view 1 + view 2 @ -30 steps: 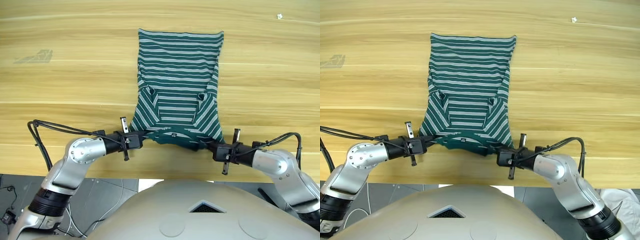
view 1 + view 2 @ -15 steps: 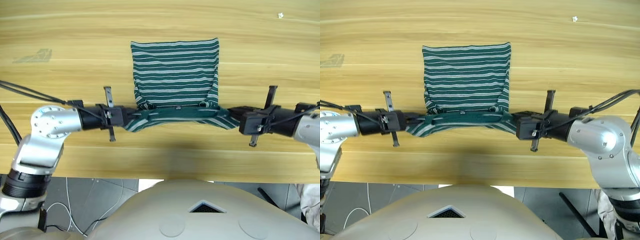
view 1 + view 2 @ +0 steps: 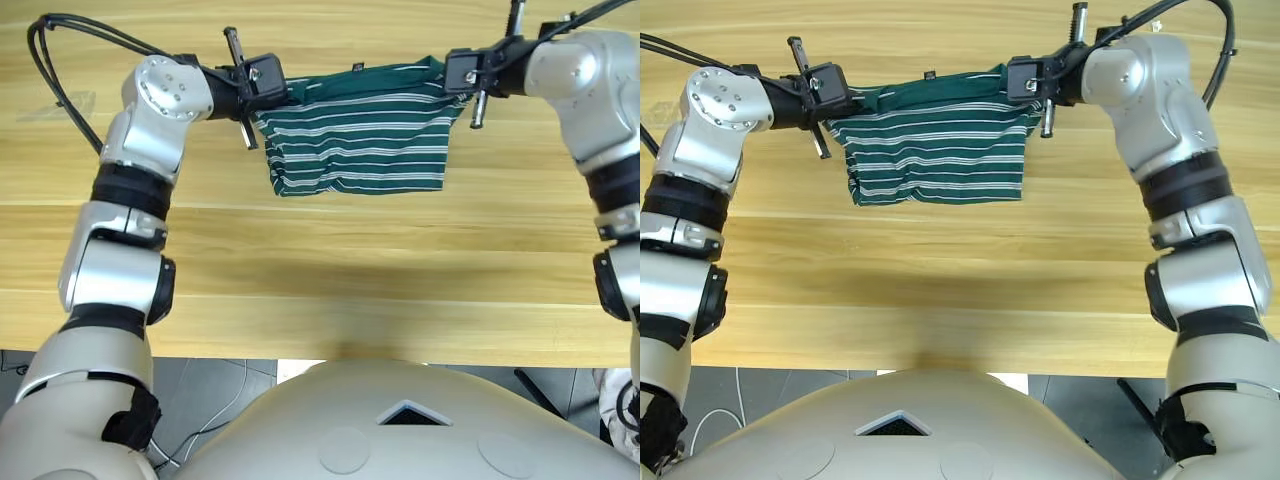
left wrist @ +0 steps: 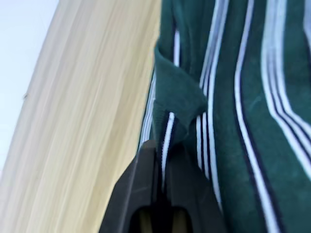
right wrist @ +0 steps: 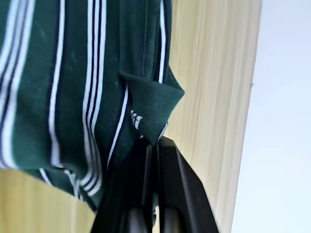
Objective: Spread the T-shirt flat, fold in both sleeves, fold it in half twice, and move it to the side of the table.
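The green T-shirt (image 3: 360, 135) with white stripes lies folded over itself on the far half of the wooden table (image 3: 320, 270), its raised far edge stretched between both grippers. My left gripper (image 3: 272, 92) is shut on the T-shirt's left corner, and my right gripper (image 3: 447, 72) is shut on its right corner. In the left wrist view the dark fingers (image 4: 160, 160) pinch a bunched striped fold of the T-shirt (image 4: 233, 97). In the right wrist view the fingers (image 5: 153, 155) clamp a rolled hem of the T-shirt (image 5: 73, 73).
Bare wood runs on all sides of the T-shirt, with wide free room toward the table's near edge (image 3: 320, 352). Black cables (image 3: 90, 30) loop above my left arm.
Both grippers have carried the T-shirt's near edge up and away across the table, folding it over the far part. The visible cloth is now about half as long.
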Tool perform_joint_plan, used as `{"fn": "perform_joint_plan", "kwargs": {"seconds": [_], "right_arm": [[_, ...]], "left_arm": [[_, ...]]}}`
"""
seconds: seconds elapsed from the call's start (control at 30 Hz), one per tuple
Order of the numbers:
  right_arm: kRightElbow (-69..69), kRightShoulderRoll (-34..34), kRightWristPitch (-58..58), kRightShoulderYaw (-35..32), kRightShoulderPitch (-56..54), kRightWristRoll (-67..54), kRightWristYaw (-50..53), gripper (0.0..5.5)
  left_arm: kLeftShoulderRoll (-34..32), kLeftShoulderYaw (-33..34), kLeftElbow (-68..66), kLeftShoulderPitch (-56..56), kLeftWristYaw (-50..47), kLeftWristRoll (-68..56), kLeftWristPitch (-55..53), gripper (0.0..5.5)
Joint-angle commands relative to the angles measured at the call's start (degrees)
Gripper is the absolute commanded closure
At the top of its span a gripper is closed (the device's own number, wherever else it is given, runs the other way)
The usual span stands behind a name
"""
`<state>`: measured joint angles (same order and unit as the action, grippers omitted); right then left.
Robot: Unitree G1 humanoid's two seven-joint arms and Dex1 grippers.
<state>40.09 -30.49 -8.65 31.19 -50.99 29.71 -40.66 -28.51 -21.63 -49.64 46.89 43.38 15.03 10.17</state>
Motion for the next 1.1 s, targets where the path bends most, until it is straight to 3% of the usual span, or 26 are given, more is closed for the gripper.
{"fn": "perform_joint_plan", "kwargs": {"seconds": [0.03,0.13,0.27,0.43,0.57,0.67,0.73,0.83,1.0,1.1], "right_arm": [[18.6,5.9,-5.8,3.5,-6.5,5.6,9.6,5.5],[27.3,9.2,-8.7,5.3,-7.7,8.3,15.8,5.5],[32.4,11.5,-11.1,4.9,-7.1,8.3,18.2,4.79],[34.0,12.2,-12.6,3.3,-6.8,6.9,18.5,3.99],[33.9,12.1,-12.7,-0.1,-7.9,4.7,21.1,3.25],[32.6,11.0,-12.5,-9.0,-10.4,-3.0,24.9,2.67],[30.1,9.3,-13.4,-16.9,-11.4,-10.6,25.0,2.67],[22.0,7.7,-13.6,-23.7,-8.5,-19.3,17.9,2.67],[-9.4,5.9,-3.0,-21.9,12.1,-24.4,6.7,3.58],[-23.4,5.5,4.6,-19.2,24.3,-23.3,4.5,4.15]], "left_arm": [[5.1,-2.0,-16.0,8.4,-10.8,6.0,2.2,5.45],[8.4,-2.4,-22.5,10.1,-18.1,8.3,2.3,5.45],[11.9,-2.8,-26.0,10.2,-23.9,10.6,1.5,5.5],[14.0,-2.8,-27.2,9.1,-25.6,11.9,1.6,4.61],[13.7,-1.6,-27.4,9.1,-27.9,12.0,1.9,4.45],[12.1,-0.3,-26.6,10.0,-32.4,11.8,3.5,4.45],[10.6,1.0,-25.7,10.5,-35.7,11.2,5.1,4.45],[7.9,2.7,-23.1,9.5,-37.1,10.5,9.0,4.45],[3.7,5.6,-9.5,-0.2,-27.5,5.1,16.1,4.45],[2.0,5.8,7.6,-12.3,-18.8,0.2,13.8,4.93]]}}
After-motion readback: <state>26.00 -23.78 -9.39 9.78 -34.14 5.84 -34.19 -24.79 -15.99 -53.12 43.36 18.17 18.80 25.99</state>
